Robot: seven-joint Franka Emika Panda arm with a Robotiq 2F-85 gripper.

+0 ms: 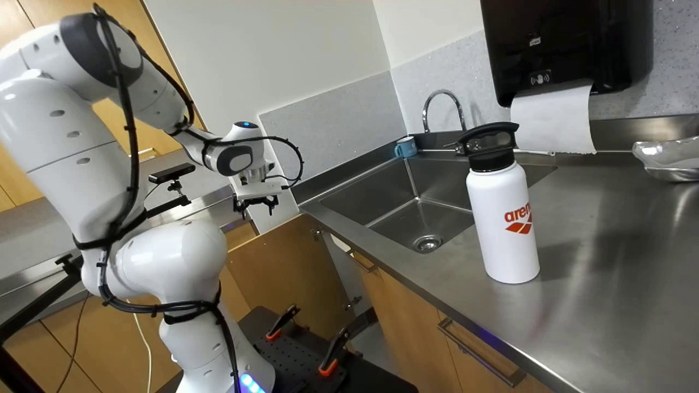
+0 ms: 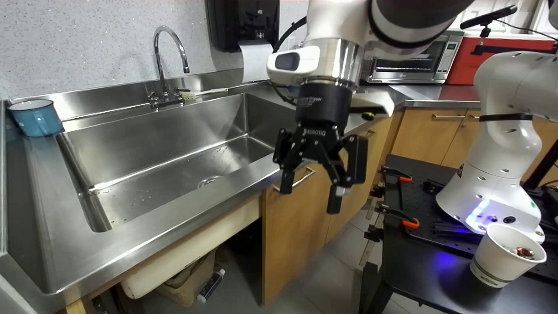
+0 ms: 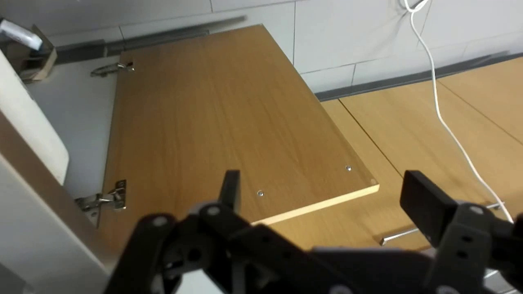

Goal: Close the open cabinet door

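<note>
The steel counter (image 1: 611, 305) fills the lower right of an exterior view, its front edge marking the line to finish under. The open cabinet door (image 1: 286, 267) juts out at the lower middle of that frame, and fills the centre of the wrist view with its inner face showing. Closing it calls for pressure on the outer face, turned away there, so the approach should go round the free corner, in the lower right of the wrist view. The gripper (image 2: 310, 194), spread wide and holding nothing, hangs at the centre of an exterior view, apart from the door. Bringing its fingers together would likely give a firmer pushing end; drop below the top edge, then push along an arc, not straight. Clamps (image 1: 334, 352) show in front of the door at lower middle; whether its swing clears them is hard to tell. Two hinges (image 3: 119, 196) line its left side in the wrist view, so pushing far from them should need least force. Two screw heads (image 3: 260, 193) near the top edge hint at an outer pull that could snag.
</note>
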